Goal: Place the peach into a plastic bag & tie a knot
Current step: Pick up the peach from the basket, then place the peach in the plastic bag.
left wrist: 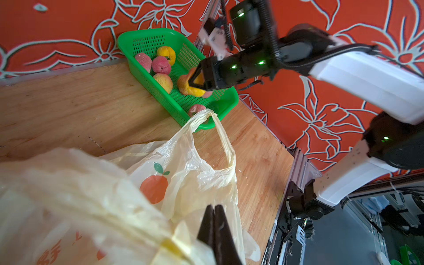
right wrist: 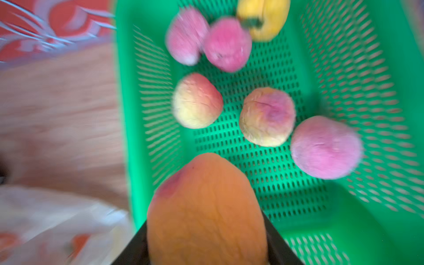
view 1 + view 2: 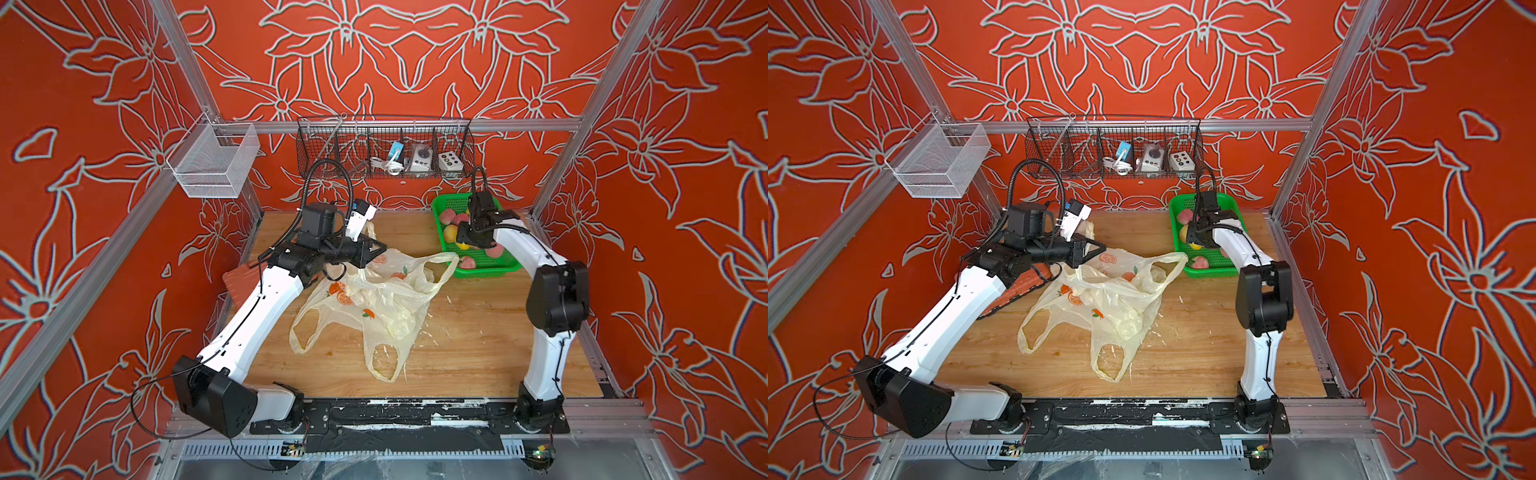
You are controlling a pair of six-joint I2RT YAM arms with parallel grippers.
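Observation:
A cream plastic bag (image 3: 376,301) (image 3: 1100,301) (image 1: 183,160) printed with oranges lies crumpled mid-table. Its handle loops lie loose and apart, and no knot is in view. My left gripper (image 3: 379,251) (image 3: 1098,248) (image 1: 213,207) is shut on the bag's far rim and holds it lifted. My right gripper (image 3: 463,244) (image 3: 1196,245) (image 1: 195,81) (image 2: 206,220) hangs over the green basket (image 3: 486,268) (image 3: 1214,270) (image 1: 142,39) (image 2: 344,206), shut on an orange-yellow peach (image 1: 191,90) (image 2: 206,206) that fills the space between its jaws.
Several pink and yellow fruits (image 2: 267,117) lie in the green basket at the back right. One bag handle (image 1: 226,142) reaches the basket's near corner. A black wire rack (image 3: 384,145) and a white mesh bin (image 3: 212,162) hang on the rails. An orange-brown mat (image 3: 239,282) lies under the left arm.

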